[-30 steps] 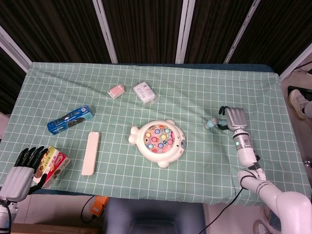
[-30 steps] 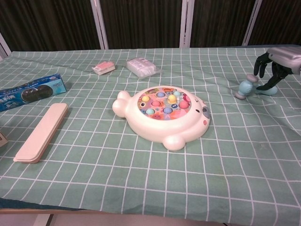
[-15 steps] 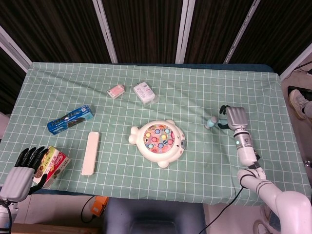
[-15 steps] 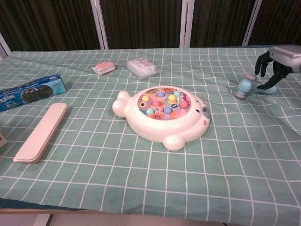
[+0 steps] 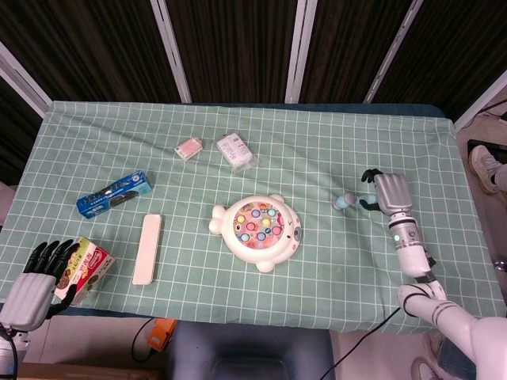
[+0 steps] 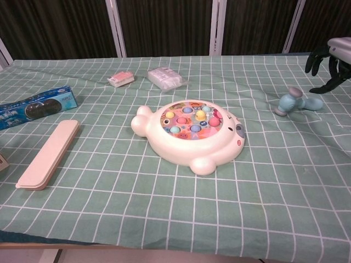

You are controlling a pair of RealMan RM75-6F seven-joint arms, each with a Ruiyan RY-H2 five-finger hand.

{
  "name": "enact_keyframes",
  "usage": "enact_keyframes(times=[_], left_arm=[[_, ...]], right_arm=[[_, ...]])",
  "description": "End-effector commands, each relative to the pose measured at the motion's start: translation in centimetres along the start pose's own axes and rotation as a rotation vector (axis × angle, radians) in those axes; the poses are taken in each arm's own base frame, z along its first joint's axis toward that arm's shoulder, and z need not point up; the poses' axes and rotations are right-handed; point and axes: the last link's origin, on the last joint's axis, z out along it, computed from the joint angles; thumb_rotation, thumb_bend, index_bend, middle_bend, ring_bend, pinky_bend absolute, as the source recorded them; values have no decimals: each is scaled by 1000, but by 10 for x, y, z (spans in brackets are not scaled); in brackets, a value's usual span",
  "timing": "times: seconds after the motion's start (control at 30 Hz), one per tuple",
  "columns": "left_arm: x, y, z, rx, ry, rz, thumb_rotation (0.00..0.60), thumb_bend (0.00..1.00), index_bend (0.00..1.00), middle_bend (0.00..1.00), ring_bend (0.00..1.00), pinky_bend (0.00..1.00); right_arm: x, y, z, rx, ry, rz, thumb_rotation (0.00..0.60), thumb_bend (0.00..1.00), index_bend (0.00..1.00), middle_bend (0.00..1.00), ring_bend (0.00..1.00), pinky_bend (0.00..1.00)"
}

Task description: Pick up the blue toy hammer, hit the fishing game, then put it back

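The blue toy hammer [image 5: 346, 200] [image 6: 296, 102] lies on the green checked cloth at the right side of the table, its head pointing toward the fishing game. The white fish-shaped fishing game [image 5: 259, 226] [image 6: 192, 129] sits mid-table. My right hand [image 5: 390, 192] [image 6: 332, 64] hovers just right of the hammer's handle with its fingers apart, holding nothing. My left hand [image 5: 36, 281] hangs off the table's front left corner with its fingers stretched out and empty; it does not show in the chest view.
A blue biscuit box [image 5: 115, 194] [image 6: 35, 107] and a long pink case [image 5: 147, 248] [image 6: 48, 153] lie at the left. A small pink pack [image 5: 188, 148] and a white wrapped pack [image 5: 235, 148] sit further back. A snack box [image 5: 85, 269] stands by my left hand.
My right hand has drawn back to the right and upward, off the hammer. The hammer stays lying on the cloth. The left hand has barely moved.
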Motion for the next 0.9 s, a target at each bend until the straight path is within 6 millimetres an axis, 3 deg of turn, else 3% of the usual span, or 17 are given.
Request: enact_keyframes(times=[0.03,0.13,0.2,0.27,0.33,0.43,0.47,0.6,0.9], left_arm=[[0,0,0,-3,0,-1,600,417,0,72,36,40],[1,2,-1,-10,4,-4,600,417,0,72,36,41],[2,2,-2,-11,13,-7,600,417,0,72,36,40],[3,1,-3,-11,25,-11,600,418,0,68,36,40],[4,1,-3,-12,33,-14,600,418,0,56,30,40],[5,1,-4,-19,39,-18,600,418,0,40,17,40],[5,1,-5,-25,41,-22,600,418,0,39,16,40],[8,1,-8,-46,54,-35,600,419,0,37,14,39],[9,0,-9,-47,63,-36,600,419,0,37,14,39]], right_arm=[[15,6,-27,59,64,-8,600,343,533,534,659,680],[25,7,-49,94,80,10,600,339,476,493,610,645],[29,8,-72,118,61,30,600,332,375,404,494,545],[35,8,-113,151,30,54,600,305,196,231,263,343],[41,10,-157,155,9,63,600,273,60,92,95,182],[42,12,-219,120,30,25,600,246,0,0,0,33],[43,10,-229,120,27,-19,600,243,0,0,0,18],[45,4,-247,102,61,-22,600,238,0,0,0,0],[44,10,-244,88,23,-36,600,238,0,0,0,0]])
